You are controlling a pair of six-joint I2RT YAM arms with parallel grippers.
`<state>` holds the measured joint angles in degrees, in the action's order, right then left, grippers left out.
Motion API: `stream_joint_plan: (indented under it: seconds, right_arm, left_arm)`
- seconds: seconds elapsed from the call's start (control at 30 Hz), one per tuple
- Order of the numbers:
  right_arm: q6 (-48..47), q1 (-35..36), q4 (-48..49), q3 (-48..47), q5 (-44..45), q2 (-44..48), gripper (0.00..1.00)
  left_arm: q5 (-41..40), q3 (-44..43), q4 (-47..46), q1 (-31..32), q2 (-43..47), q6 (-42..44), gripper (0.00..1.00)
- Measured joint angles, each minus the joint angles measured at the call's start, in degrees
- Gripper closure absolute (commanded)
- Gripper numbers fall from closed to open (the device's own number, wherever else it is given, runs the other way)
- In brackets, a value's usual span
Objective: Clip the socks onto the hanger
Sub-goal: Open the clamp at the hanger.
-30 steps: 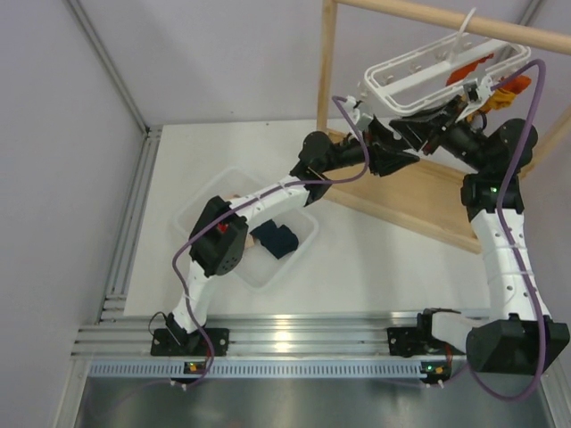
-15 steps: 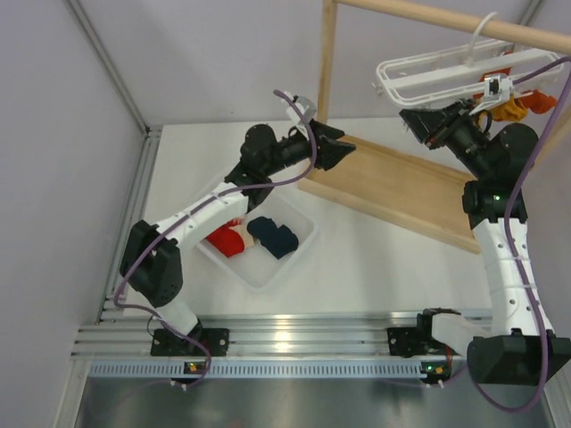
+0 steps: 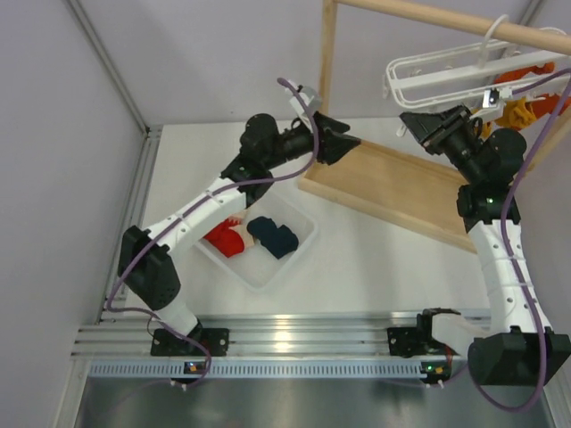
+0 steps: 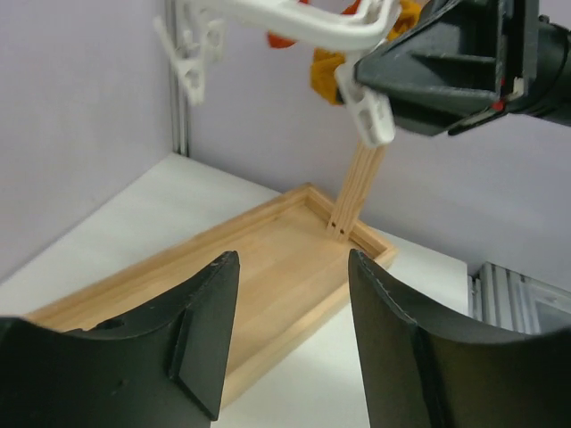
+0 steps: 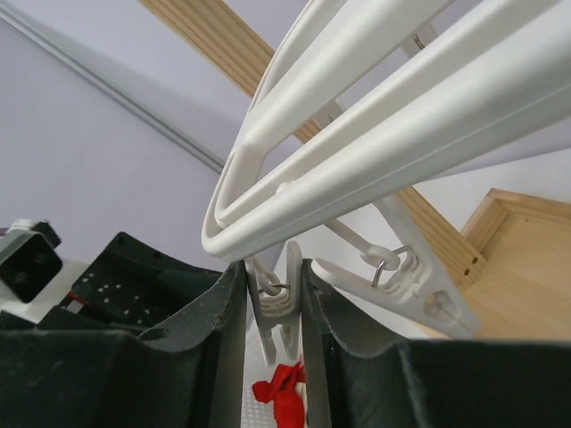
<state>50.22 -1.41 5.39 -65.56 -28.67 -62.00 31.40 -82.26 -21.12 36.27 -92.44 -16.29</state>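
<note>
The white hanger (image 3: 446, 67) hangs by its hook from the wooden bar at the upper right. My right gripper (image 3: 417, 127) is just beneath its left end. In the right wrist view this gripper (image 5: 274, 299) is shut on a small white clip (image 5: 284, 308) that dangles from the hanger frame (image 5: 375, 152). The red sock (image 3: 225, 239) and the navy sock (image 3: 275, 237) lie side by side in a clear bin. My left gripper (image 3: 350, 145) hovers over the near left corner of the rack base. It stands open and empty (image 4: 293, 259), well left of the hanger.
The light wooden rack has a flat tray base (image 3: 393, 183), an upright post (image 3: 328, 62) and a top bar (image 3: 446, 18). Orange and yellow socks (image 3: 517, 102) hang at the hanger's right end. The clear bin (image 3: 299, 254) sits left of the rack. Grey walls close in behind.
My left arm has drawn back leftward from beside the right gripper, uncovering the red sock in the bin. The hanger and right gripper shifted right and the hanger levelled out.
</note>
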Motion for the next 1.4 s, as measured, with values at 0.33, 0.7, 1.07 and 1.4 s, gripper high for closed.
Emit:
stream_joint_plan:
  seconds: [0.33,0.7,1.07,1.4]
  right_arm:
    - [-3.34,3.58,2.73,-0.09,2.36,0.11,1.00]
    - [-5.49,3.91,3.43,-0.11,5.31,0.11,1.00]
    - [-6.97,4.02,2.67,-0.11,5.49,0.02,0.72]
    - [-6.12,4.37,3.08,-0.13,5.16,-0.33,0.64]
  left_arm:
    - [-13.99,-24.39,5.11,12.26,-15.65,9.44,0.44]
    - [-16.94,-30.91,9.33,13.38,-19.58,13.77,0.71]
    - [-15.85,-27.17,4.55,13.09,-19.12,15.87,1.00]
    - [-12.28,-23.93,1.38,12.11,-18.29,16.46,1.00]
